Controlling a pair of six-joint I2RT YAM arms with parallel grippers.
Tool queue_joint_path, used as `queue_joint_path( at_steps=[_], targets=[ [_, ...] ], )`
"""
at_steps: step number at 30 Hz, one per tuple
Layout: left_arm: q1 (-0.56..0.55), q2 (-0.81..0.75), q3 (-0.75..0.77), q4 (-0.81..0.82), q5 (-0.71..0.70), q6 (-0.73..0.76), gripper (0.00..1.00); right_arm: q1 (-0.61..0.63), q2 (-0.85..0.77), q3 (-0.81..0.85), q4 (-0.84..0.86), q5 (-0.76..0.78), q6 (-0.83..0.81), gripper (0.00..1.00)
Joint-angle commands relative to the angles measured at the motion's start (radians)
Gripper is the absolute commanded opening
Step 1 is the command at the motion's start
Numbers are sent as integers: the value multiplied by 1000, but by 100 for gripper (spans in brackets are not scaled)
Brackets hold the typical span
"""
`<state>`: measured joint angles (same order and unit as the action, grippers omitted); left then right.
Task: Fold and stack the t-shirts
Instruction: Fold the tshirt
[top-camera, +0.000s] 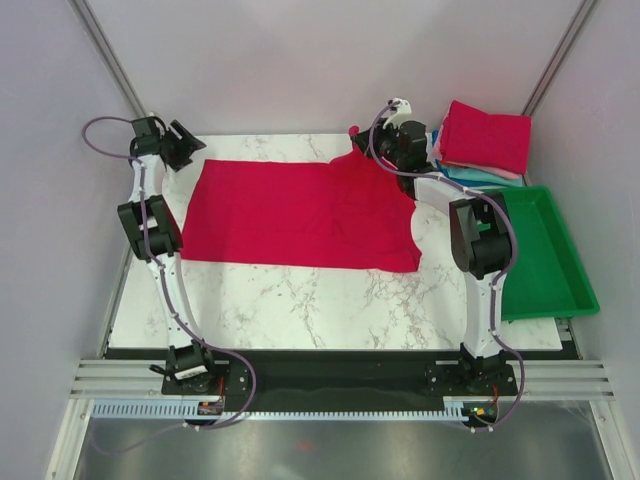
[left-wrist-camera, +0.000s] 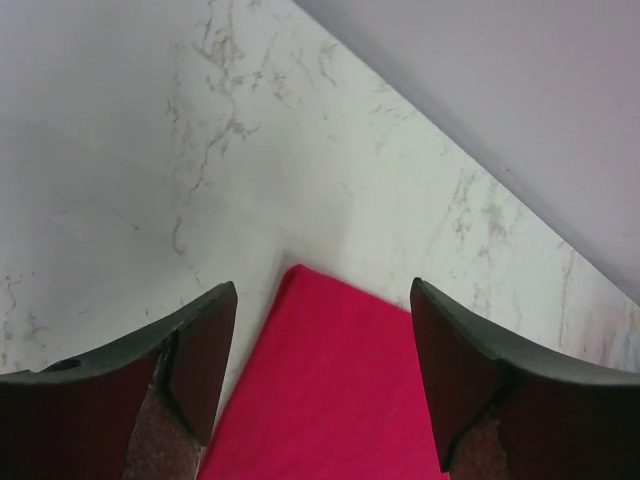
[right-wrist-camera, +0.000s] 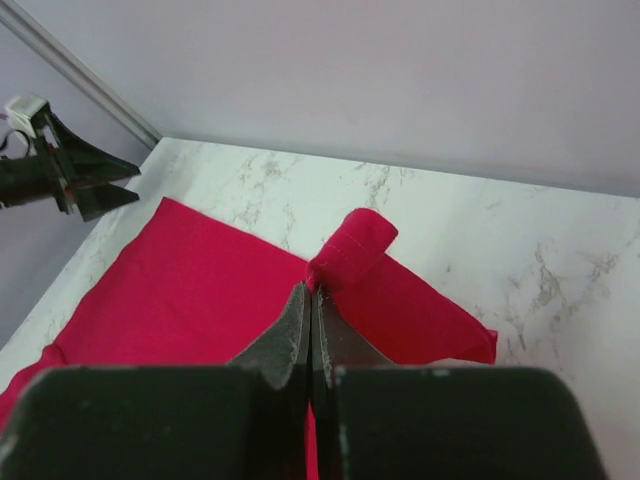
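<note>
A crimson t-shirt (top-camera: 300, 213) lies spread flat across the back half of the marble table. Its far left corner (left-wrist-camera: 340, 370) lies just beyond my left gripper's (left-wrist-camera: 325, 300) open fingers, which hover close to it without touching. My right gripper (right-wrist-camera: 312, 292) is shut on a pinch of the shirt's far right edge (right-wrist-camera: 352, 250), where the hem curls up into a small roll. In the top view that gripper (top-camera: 362, 140) sits at the shirt's back right corner. A stack of folded t-shirts (top-camera: 485, 140), crimson on top with pink and teal under it, rests at the far right.
A green plastic tray (top-camera: 545, 250) sits along the right edge of the table, beside the right arm. Grey walls and metal frame posts close in the back and sides. Bare marble (top-camera: 320, 305) runs in front of the shirt.
</note>
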<state>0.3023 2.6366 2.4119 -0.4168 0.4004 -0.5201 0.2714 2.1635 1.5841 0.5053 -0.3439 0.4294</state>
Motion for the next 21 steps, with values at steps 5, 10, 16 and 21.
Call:
queue_joint_path(
  at_steps=[5, 10, 16, 21],
  targets=[
    [-11, 89, 52, 13, -48, -133, 72, 11, 48, -13, 144, -9, 26, 0],
    [-40, 74, 9, 24, -57, -129, 59, 6, 55, -29, 139, 3, 14, 0],
    [-60, 45, -48, 35, -83, -81, 52, 5, 64, -36, 153, -6, 29, 0],
    [-60, 49, -50, 44, -92, -67, 41, 2, 68, -35, 157, -12, 37, 0]
  ],
)
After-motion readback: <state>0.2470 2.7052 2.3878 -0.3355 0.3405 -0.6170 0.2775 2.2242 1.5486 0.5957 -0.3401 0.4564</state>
